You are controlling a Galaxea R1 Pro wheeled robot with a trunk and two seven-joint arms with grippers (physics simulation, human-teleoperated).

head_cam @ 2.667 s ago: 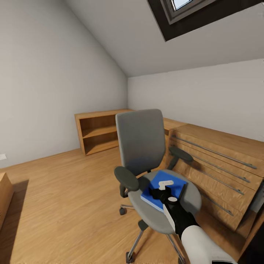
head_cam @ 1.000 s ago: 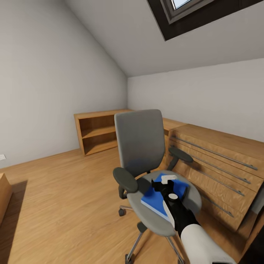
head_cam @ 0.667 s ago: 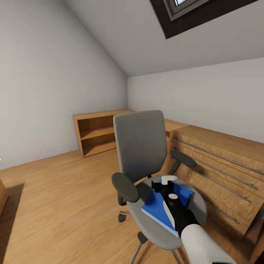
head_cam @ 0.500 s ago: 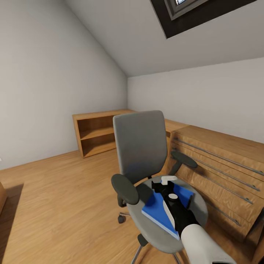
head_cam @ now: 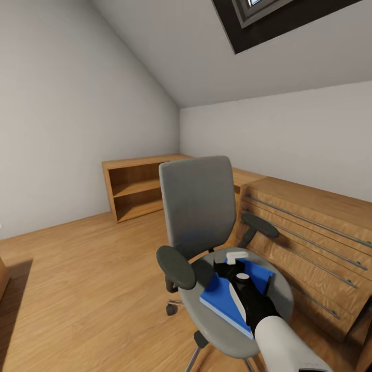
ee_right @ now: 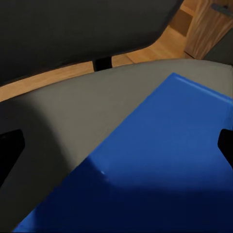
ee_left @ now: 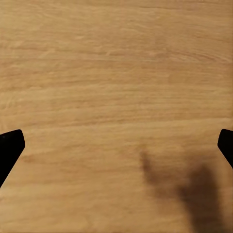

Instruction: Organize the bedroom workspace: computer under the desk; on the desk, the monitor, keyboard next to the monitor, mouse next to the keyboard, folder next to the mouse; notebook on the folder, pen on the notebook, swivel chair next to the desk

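Observation:
The grey swivel chair (head_cam: 199, 206) stands mid-room, and the blue folder (head_cam: 217, 295) lies flat on its seat (head_cam: 206, 320). My right gripper (head_cam: 233, 264) hovers just over the folder's far half, open, with nothing between its fingers. Through the right wrist view the folder (ee_right: 165, 170) spreads below the right gripper (ee_right: 116, 145), with the grey seat (ee_right: 68, 121) and the dark backrest (ee_right: 82, 29) beyond it. My left gripper (ee_left: 116, 145) is open over bare wooden floor (ee_left: 116, 73).
A light wooden drawer chest (head_cam: 310, 232) stands close behind the chair at the right. A low open wooden shelf (head_cam: 137, 188) runs along the back wall. A skylight (head_cam: 253, 10) sits in the sloped ceiling. Wooden floor (head_cam: 77, 279) stretches to the left.
The whole view has shifted a little, and the chair now looks slightly nearer. My right gripper stays open over the folder, which still lies on the seat.

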